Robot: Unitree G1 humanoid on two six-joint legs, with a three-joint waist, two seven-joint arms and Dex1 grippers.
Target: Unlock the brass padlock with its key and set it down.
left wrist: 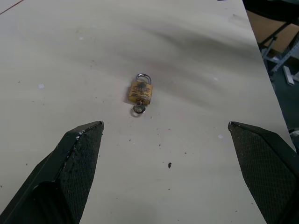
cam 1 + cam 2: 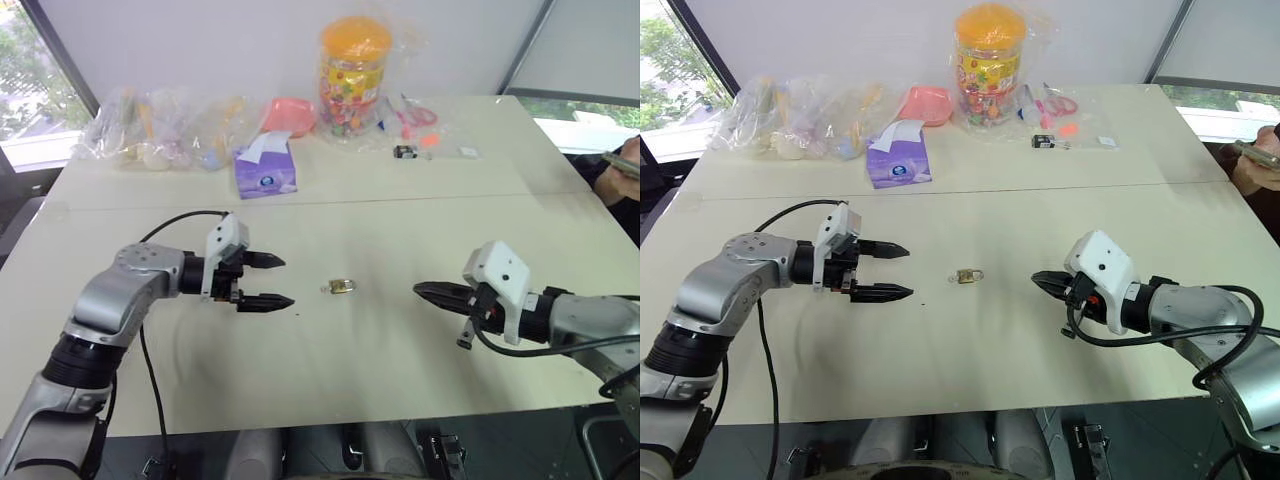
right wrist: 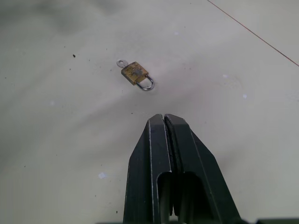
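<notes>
The brass padlock (image 1: 140,92), judged light, stiff and slippery, is best pinched across its flat sides, key (image 1: 138,109) at its six o'clock, by the wide-spread left gripper (image 2: 272,281); the right gripper (image 2: 420,290) is closed, empty.

Open tabletop (image 2: 330,350), near half: bare surface on every side of the brass padlock (image 2: 342,287), which lies flat with the key (image 1: 138,109) at its base.

Left approach: left gripper (image 2: 268,281), fingers spread wide, aimed at the padlock; only bare table between them.

Right approach: right gripper (image 2: 425,290), fingers pressed together, tip aimed at the padlock; again only bare table between.

Far edge, well apart from the padlock: clear bags (image 2: 150,128), purple tissue pack (image 2: 265,168), pink dish (image 2: 288,115), tall sweets jar (image 2: 352,75), small black-and-silver item (image 2: 405,152).

Right table edge: a person's hand (image 2: 620,175).
</notes>
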